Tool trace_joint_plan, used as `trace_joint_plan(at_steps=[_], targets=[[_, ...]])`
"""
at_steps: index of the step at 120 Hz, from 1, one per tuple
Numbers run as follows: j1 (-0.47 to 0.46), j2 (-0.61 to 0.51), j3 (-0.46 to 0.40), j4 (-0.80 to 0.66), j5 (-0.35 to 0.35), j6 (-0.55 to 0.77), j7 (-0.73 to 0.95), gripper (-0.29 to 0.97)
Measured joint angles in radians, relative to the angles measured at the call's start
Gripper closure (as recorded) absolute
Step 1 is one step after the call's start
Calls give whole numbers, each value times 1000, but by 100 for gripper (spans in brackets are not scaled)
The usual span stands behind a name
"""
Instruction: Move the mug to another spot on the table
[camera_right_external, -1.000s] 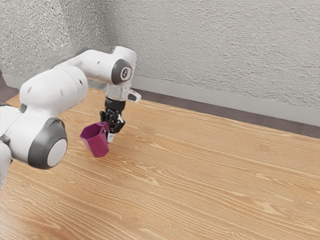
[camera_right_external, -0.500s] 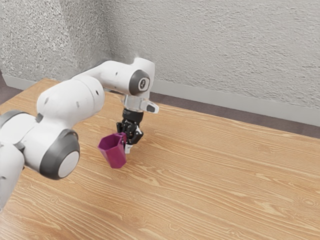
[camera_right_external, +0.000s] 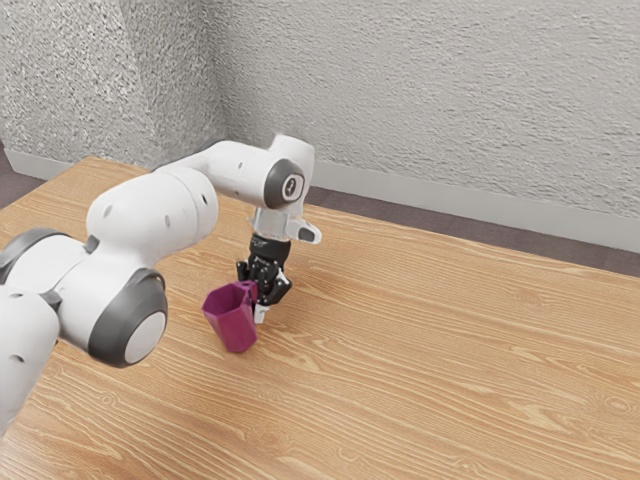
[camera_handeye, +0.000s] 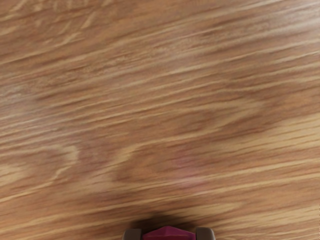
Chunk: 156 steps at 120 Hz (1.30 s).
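– While the arm (camera_right_external: 150, 215) reaches in from the exterior view's left, what is the status of the end effector?

– Gripper (camera_right_external: 262, 292): closed on the mug (camera_right_external: 231, 318). The black fingers point down and clamp the mug's handle, on the side facing the exterior view's right. The gap between the fingers is narrow, with only the handle between them.

– Describe the mug.

– It has a magenta, faceted body that tapers toward the base, and an open mouth. It hangs tilted from the fingers, with the mouth leaning toward the exterior view's left and the base pointing down.

– State its position.

– It is over the wooden table (camera_right_external: 450, 350), in the portion toward the exterior view's left, directly below the arm's wrist. The base is at or just above the surface. Contact with the wood cannot be confirmed from where I stand.

– What does the wrist view report?

– It reports wood grain running beneath the hand. A small magenta part of the mug (camera_handeye: 167, 233) sits just under the hand, with a pale tip touching it on each side.

– Surroundings?

– A grey, rough-textured wall (camera_right_external: 450, 90) stands behind the table. A pale baseboard (camera_right_external: 480, 200) runs along its foot, with a dark strip of floor (camera_right_external: 500, 232) between the baseboard and the table's far edge.
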Motion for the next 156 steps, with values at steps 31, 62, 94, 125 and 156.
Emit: trace_joint_plan(at_steps=[31,62,94,125,156], targets=[[1,-1,-2,-3,-20,13,-18,38],[1,-19,-2,-9,-37,63,-28,14],[-10,-189,-4,-132,-43,179,-24,4],[-29,-563,-14,-447,-2,354,-21,1],[-22,-671,-14,-412,19,342,-45,0]])
